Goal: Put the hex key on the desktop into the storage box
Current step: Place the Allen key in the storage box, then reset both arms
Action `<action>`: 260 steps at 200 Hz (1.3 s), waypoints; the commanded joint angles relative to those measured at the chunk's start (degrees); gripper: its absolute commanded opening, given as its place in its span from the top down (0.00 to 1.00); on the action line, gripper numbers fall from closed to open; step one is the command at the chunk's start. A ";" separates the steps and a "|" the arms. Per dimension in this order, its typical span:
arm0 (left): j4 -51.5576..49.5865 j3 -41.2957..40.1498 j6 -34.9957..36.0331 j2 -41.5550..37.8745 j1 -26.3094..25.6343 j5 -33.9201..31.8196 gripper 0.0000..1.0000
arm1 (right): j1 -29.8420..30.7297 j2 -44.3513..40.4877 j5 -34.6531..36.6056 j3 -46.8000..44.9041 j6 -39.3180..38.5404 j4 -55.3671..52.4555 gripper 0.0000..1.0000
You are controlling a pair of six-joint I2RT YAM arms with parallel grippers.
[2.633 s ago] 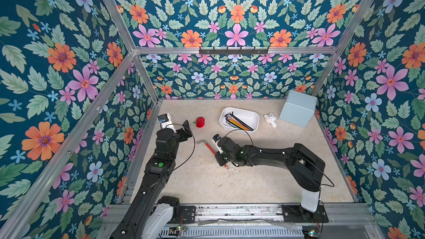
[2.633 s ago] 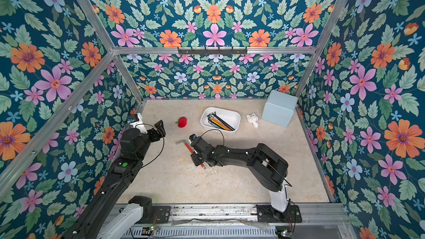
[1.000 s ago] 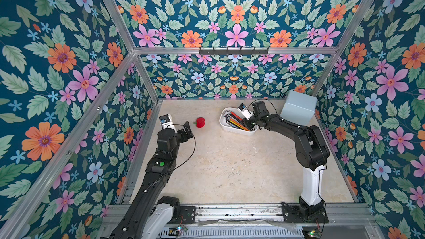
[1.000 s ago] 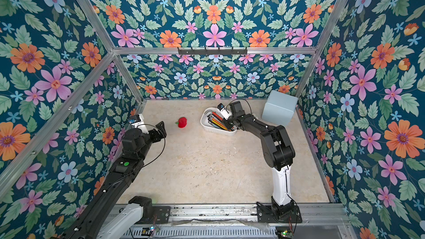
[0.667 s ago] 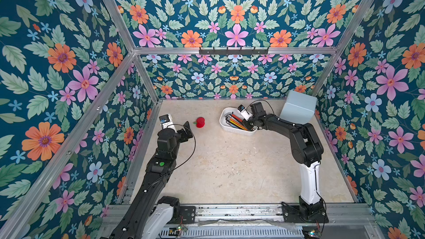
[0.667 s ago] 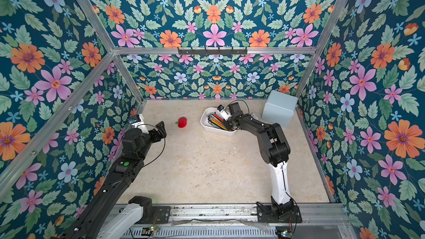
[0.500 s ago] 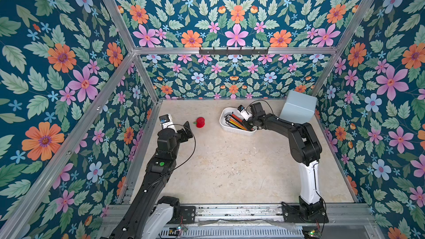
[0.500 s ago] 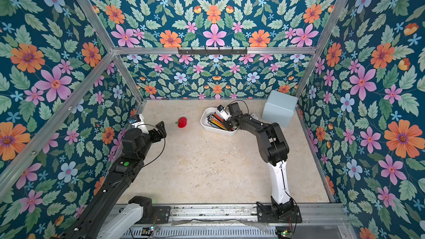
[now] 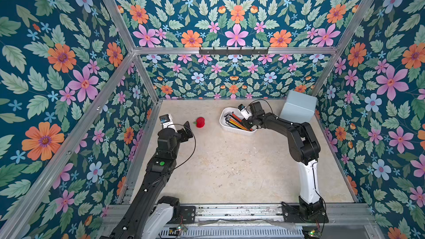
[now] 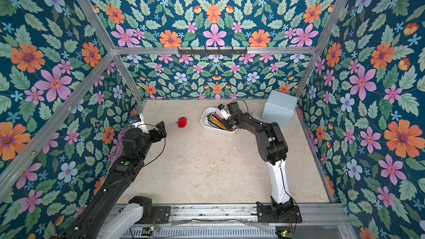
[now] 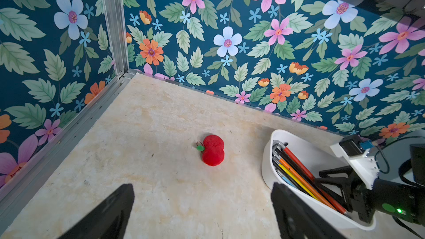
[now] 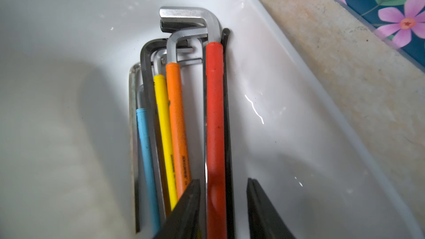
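The white storage box (image 9: pixel 224 123) stands at the back of the beige desktop (image 9: pixel 230 162) and holds several hex keys with coloured sleeves. The red-sleeved hex key (image 12: pixel 215 111) lies in the box beside the orange and yellow ones. My right gripper (image 12: pixel 223 180) dips into the box's near end (image 10: pixel 226 125), open. Its fingers straddle the red key's long shaft with a gap on each side. My left gripper (image 11: pixel 202 185) hovers wide open and empty over the table at the left (image 9: pixel 187 127).
A red plush apple (image 9: pixel 200 122) lies between my left gripper and the storage box. A pale blue cube-shaped box (image 9: pixel 297 109) stands at the back right corner, close behind my right arm. Flowered walls enclose the table on three sides.
My right arm carried the red hex key from the table's middle to the storage box. In the last half second its jaws parted and let the key go. The left arm stayed still.
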 commanded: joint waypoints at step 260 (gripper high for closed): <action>32.43 -15.21 13.85 17.17 6.33 -8.48 0.01 | -15.92 -75.38 23.11 -69.19 33.59 31.91 0.01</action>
